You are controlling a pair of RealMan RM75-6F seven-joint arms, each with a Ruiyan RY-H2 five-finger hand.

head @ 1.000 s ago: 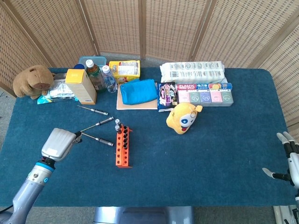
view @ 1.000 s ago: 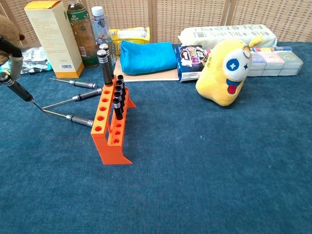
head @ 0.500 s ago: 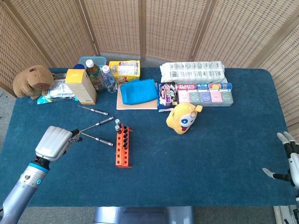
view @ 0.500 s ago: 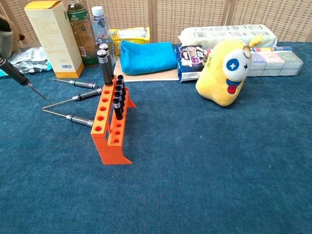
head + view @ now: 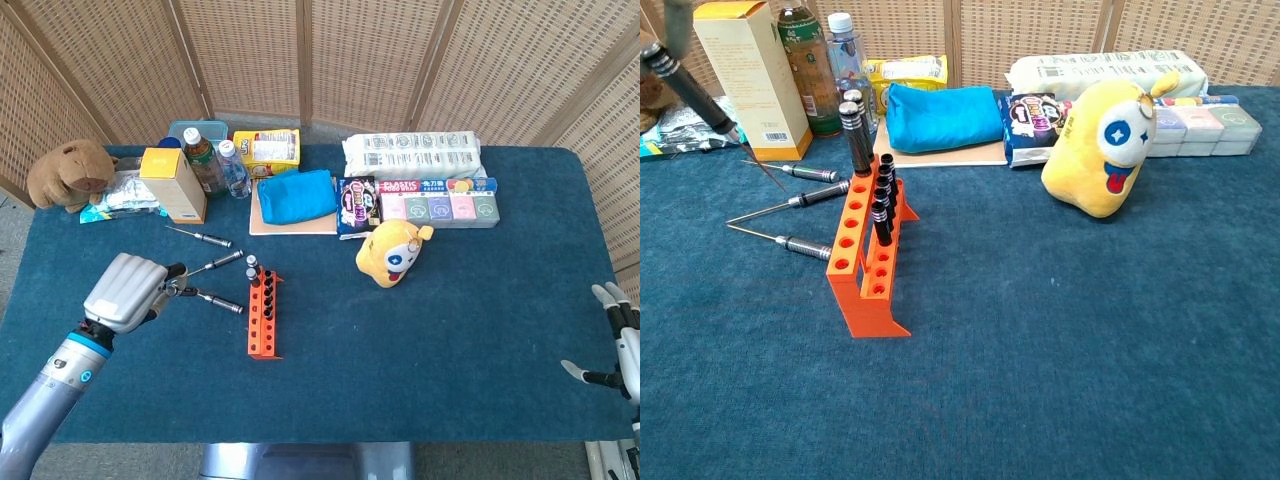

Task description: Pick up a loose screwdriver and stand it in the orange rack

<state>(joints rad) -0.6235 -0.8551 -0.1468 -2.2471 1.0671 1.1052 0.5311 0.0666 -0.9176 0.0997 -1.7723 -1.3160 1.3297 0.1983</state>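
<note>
The orange rack (image 5: pixel 264 317) (image 5: pixel 865 265) stands left of centre with several black-handled screwdrivers upright at its far end. My left hand (image 5: pixel 125 292) hovers to its left and grips a screwdriver (image 5: pixel 695 95), which slants down to the right with its tip above the table. Three loose screwdrivers lie on the cloth between hand and rack: a far one (image 5: pixel 200 236) (image 5: pixel 800 172), a middle one (image 5: pixel 222 262) (image 5: pixel 790 203) and a near one (image 5: pixel 215 300) (image 5: pixel 785 240). My right hand (image 5: pixel 620 345) hangs at the table's right edge, fingers apart and holding nothing.
A yellow plush toy (image 5: pixel 393 252) (image 5: pixel 1105 145) sits right of the rack. Along the back are a yellow carton (image 5: pixel 174 185), bottles (image 5: pixel 205 160), a blue pouch (image 5: pixel 296 195), snack packs (image 5: pixel 438 205) and a brown plush (image 5: pixel 70 172).
My left hand has carried the screwdriver further up and to the right, towards the rack. The right hand has not moved.
</note>
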